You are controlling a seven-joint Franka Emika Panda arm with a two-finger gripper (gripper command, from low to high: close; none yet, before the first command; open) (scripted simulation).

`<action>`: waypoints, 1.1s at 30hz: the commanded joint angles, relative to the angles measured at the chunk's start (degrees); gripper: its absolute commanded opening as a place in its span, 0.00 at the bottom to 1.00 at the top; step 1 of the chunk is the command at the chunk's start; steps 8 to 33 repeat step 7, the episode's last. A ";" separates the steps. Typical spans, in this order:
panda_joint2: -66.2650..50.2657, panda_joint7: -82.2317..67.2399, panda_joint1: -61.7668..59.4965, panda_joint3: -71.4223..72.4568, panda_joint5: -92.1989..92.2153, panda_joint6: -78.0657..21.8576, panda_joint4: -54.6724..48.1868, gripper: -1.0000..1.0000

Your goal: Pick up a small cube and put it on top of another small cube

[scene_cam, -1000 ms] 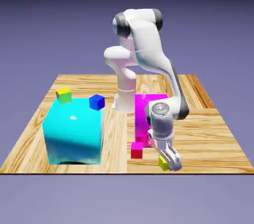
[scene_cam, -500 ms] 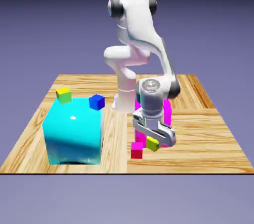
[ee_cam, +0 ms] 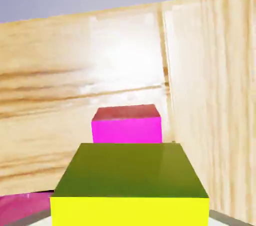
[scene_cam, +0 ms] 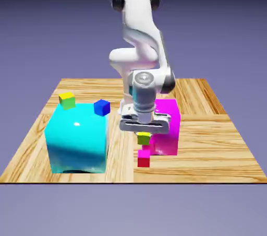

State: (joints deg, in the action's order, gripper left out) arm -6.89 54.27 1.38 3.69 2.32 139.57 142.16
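With the yellow cube (scene_cam: 143, 138) gripped between the fingers of the pincer (scene_cam: 144, 131) and raised above the red cube (scene_cam: 144, 158), the pick looks done; the red one sits near the worktop's front edge (scene_cam: 177, 182), leaving lowering, alignment and release.

Your obstacle is the large magenta block (scene_cam: 168, 130), standing close behind the red cube (scene_cam: 144, 158). You have bare bench (scene_cam: 219, 143) toward the exterior view's right, and a strip of it between the magenta and cyan (scene_cam: 78, 141) blocks
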 commanded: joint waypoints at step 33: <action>-5.18 0.23 0.16 -0.07 -0.37 6.04 0.85 1.00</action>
